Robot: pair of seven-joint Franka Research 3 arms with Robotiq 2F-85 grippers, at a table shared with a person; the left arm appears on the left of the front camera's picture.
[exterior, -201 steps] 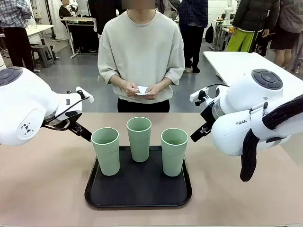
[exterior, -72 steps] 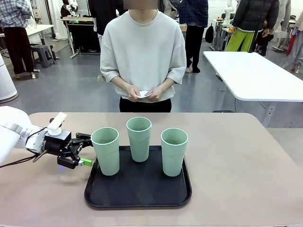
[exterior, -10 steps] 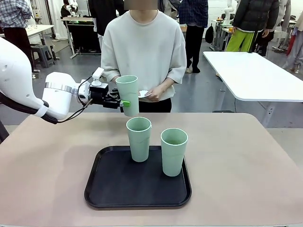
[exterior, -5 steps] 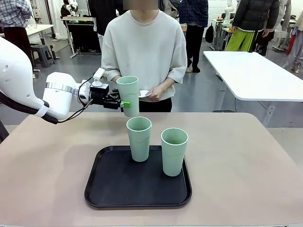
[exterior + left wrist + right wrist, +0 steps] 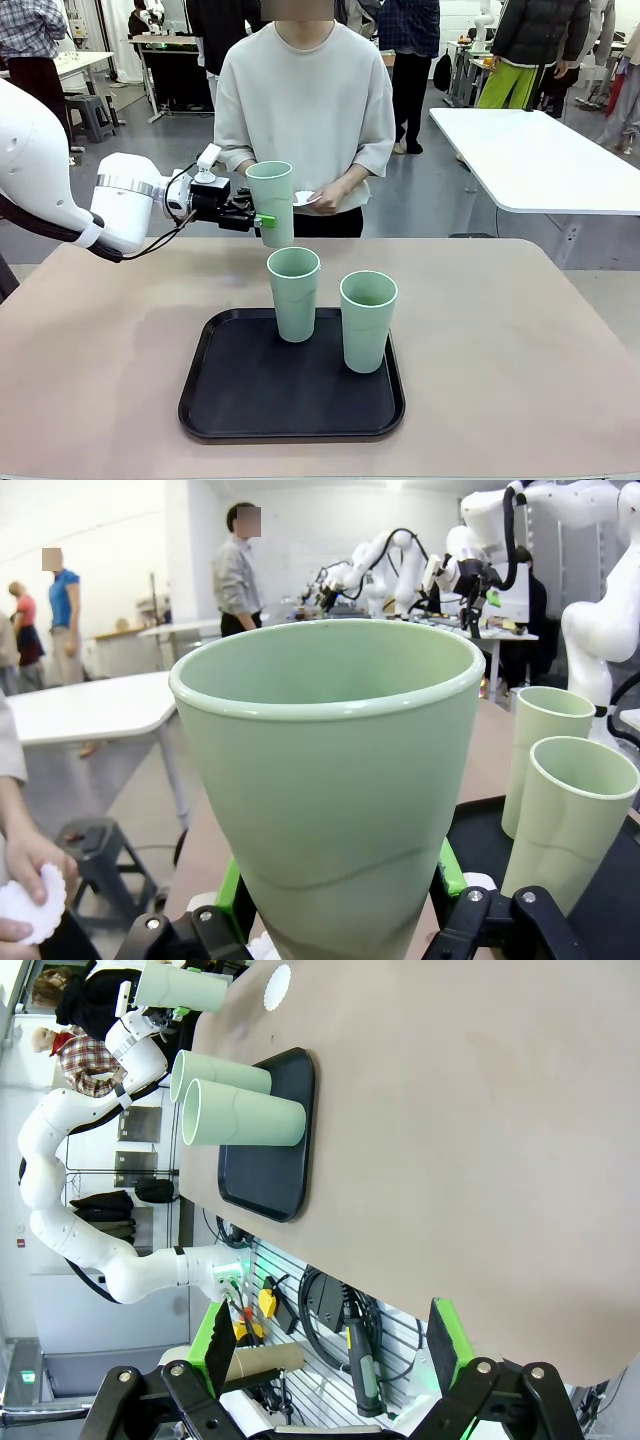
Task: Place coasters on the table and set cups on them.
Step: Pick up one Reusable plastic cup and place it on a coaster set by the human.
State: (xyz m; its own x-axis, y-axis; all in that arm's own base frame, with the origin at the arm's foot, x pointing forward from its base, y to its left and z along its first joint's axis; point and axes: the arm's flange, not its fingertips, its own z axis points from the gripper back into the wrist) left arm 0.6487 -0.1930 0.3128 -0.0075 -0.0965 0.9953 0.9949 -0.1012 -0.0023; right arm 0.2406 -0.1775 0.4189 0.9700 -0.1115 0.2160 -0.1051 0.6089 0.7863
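Note:
My left gripper (image 5: 256, 220) is shut on a pale mint-green cup (image 5: 270, 204) and holds it upright in the air above the table's (image 5: 520, 350) far edge, in front of the person. In the left wrist view the cup (image 5: 330, 780) sits between the green pads (image 5: 450, 866). Two more cups (image 5: 293, 293) (image 5: 368, 320) stand on the black tray (image 5: 290, 405). The person's hands hold white coasters (image 5: 305, 198). In the right wrist view one coaster (image 5: 277, 985) lies on the table past the tray, below the held cup (image 5: 185, 985). My right gripper (image 5: 335, 1350) stands open with nothing in it.
A white table (image 5: 540, 160) stands at the back right, with people and other tables behind it. The person stands close against the far edge. Bare beige tabletop lies to the left and right of the tray (image 5: 265, 1175).
Since the older frames my left gripper has taken the left cup off the tray and raised it toward the far edge. Over the last second it has stayed almost still.

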